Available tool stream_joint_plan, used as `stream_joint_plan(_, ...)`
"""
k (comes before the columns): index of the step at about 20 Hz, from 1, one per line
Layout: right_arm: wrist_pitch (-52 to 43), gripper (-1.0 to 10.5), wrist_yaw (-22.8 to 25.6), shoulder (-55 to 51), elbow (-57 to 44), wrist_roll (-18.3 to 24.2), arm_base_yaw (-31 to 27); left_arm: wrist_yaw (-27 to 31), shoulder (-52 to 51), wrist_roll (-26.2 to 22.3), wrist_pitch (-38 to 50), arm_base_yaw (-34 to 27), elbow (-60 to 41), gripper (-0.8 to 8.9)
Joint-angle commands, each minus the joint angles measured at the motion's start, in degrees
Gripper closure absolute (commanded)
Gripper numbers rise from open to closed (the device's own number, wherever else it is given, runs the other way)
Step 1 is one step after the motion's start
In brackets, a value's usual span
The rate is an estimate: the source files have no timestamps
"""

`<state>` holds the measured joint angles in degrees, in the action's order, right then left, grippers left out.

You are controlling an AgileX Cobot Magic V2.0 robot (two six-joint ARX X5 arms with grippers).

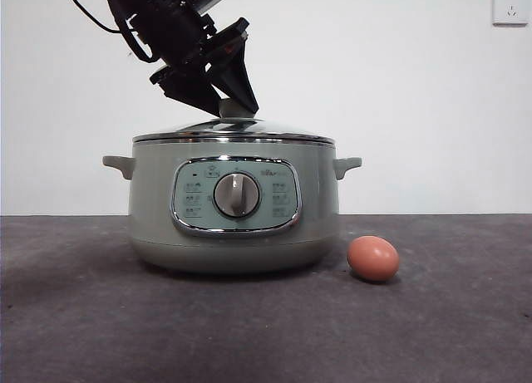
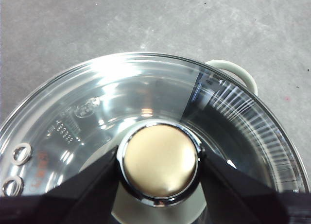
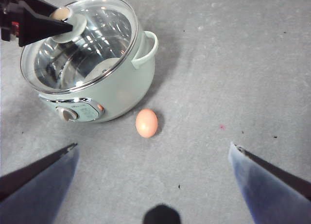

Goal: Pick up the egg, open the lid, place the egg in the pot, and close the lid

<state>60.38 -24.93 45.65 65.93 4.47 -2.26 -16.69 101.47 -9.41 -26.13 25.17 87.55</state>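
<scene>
Gripping the knob of the lid (image 1: 233, 130) atop the pot (image 1: 235, 204) from eleven o'clock: left gripper (image 1: 218, 90); egg (image 1: 373, 258) at four o'clock on the table (image 1: 266, 325). Clamped on the knob, left gripper (image 2: 158, 161). Spread wide off to the side of the egg (image 3: 146, 123), right gripper (image 3: 153, 151).

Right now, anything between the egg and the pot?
Nothing: only bare grey table separates the egg from the pot, clearest in the right wrist view; the front view agrees.

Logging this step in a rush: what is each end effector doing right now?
Left end effector: closed on the lid knob, lid seated on the pot.
Right end effector: open, empty, off to the side of the egg.
</scene>
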Motion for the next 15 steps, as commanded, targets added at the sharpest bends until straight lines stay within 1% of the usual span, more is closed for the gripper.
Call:
stream_joint_plan(1,-0.46,3.8,-0.22,0.31,0.09,0.22,0.04,-0.22,0.42,0.42,-0.37,0.04,0.02,8.22)
stream_joint_plan(5,-0.57,3.8,-0.22,1.11,0.09,0.22,0.04,-0.22,0.11,0.42,-1.62,0.00,2.38,8.22)
stream_joint_plan(10,-0.63,3.8,-0.22,2.32,0.09,0.26,0.04,-0.24,0.09,0.39,-6.03,0.00,10.25,8.22)
stream_joint_plan(13,-1.11,3.8,-0.22,3.85,0.09,0.26,0.04,-0.17,0.09,0.13,-12.90,-0.26,17.88,8.22)
stream_joint_plan(15,-2.21,3.8,-0.24,5.40,0.09,0.24,0.07,-0.17,-0.74,-0.35,-17.35,-1.73,22.77,8.22)
